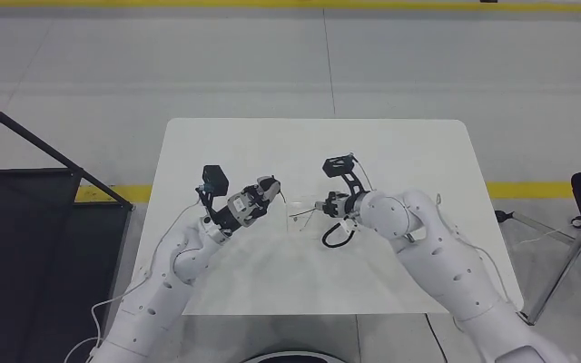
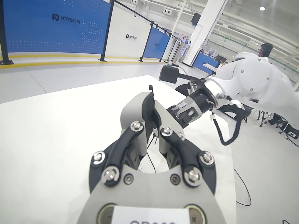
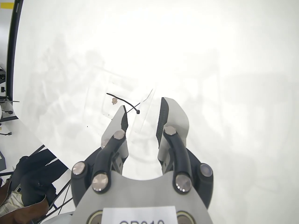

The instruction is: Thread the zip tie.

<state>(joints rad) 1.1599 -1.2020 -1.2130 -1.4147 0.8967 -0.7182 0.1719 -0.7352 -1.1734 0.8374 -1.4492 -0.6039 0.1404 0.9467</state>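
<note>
Left wrist view: my left fingers [image 2: 133, 110] pinch the zip tie [image 2: 151, 87], head poking beyond their tips. Right fingers [image 3: 174, 115] spread, a second tie [image 3: 137, 111] on the bench [image 3: 186, 47] just ahead. Threading looks unstarted.

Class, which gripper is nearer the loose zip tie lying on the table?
Right. The right gripper is open with the loose zip tie just beyond its fingertips; the left gripper, farther off, is shut on a second zip tie.
</note>
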